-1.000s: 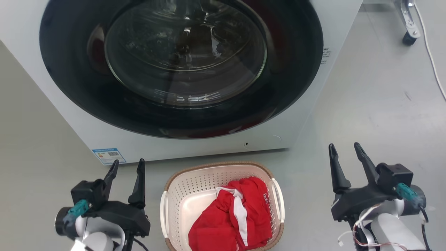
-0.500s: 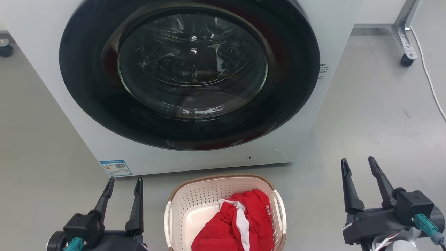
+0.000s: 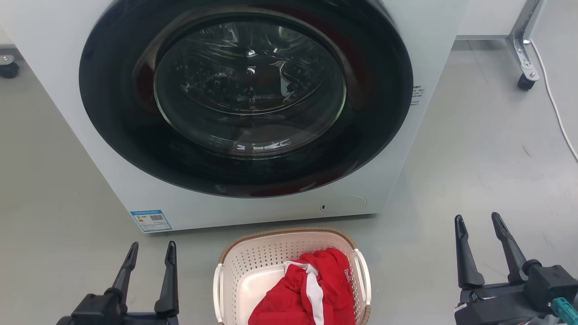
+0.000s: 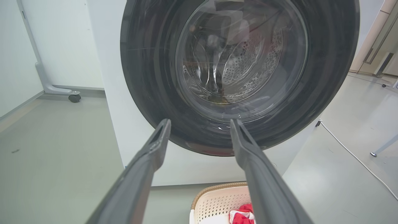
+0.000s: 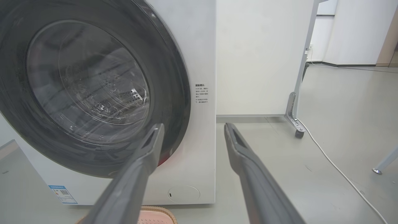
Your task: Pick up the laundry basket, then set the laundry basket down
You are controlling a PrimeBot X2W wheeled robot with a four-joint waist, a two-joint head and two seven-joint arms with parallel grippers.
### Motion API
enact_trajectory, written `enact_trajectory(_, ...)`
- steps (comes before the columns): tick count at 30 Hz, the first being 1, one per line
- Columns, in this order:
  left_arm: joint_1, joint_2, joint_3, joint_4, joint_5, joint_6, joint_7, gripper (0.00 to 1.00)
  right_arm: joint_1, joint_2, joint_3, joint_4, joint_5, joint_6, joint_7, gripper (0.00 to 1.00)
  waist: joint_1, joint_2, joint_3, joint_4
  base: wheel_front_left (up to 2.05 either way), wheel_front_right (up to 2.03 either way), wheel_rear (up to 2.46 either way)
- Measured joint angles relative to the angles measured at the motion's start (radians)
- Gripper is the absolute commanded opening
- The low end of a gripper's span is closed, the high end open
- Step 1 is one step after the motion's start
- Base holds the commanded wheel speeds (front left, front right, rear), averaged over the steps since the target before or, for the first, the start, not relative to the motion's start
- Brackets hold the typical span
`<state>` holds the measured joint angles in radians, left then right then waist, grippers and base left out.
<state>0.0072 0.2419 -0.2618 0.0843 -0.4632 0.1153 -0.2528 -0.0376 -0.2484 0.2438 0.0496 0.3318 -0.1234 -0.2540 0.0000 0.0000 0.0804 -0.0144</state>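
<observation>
The laundry basket (image 3: 253,257), cream perforated plastic with a brown rim and white side handles, rests on the floor just before the washer, a red and white garment (image 3: 311,289) lying in it. Its far rim also shows in the left wrist view as the laundry basket (image 4: 214,199), and as a corner of laundry basket (image 5: 155,216) in the right wrist view. My left gripper (image 3: 151,250) stands open to the basket's left, apart from it. On the other side my right gripper (image 3: 478,221) is open too, well clear of the handle. Neither holds anything.
A white front-loading washer (image 3: 406,45) with a dark round glass door (image 3: 248,90) fills the space behind the basket. A wheeled metal frame leg (image 3: 524,67) and a white cable (image 3: 555,108) lie at the far right. Grey floor (image 3: 487,153) spreads on both sides.
The camera has tilted up, so washer and basket sit lower in the picture. Both grippers have sunk toward the bottom edge and stay open. The basket lies where it was before the washer.
</observation>
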Motion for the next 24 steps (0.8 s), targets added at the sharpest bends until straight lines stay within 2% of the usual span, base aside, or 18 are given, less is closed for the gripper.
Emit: enact_trajectory(24,0.038,-0.016,0.013,-0.04,0.044,0.008,0.028,1.0,0.05,0.021,-0.049,-0.043,-0.061,-0.001,0.024,1.0,0.0001,0.0,-0.015,0.007,0.0,0.0,0.0)
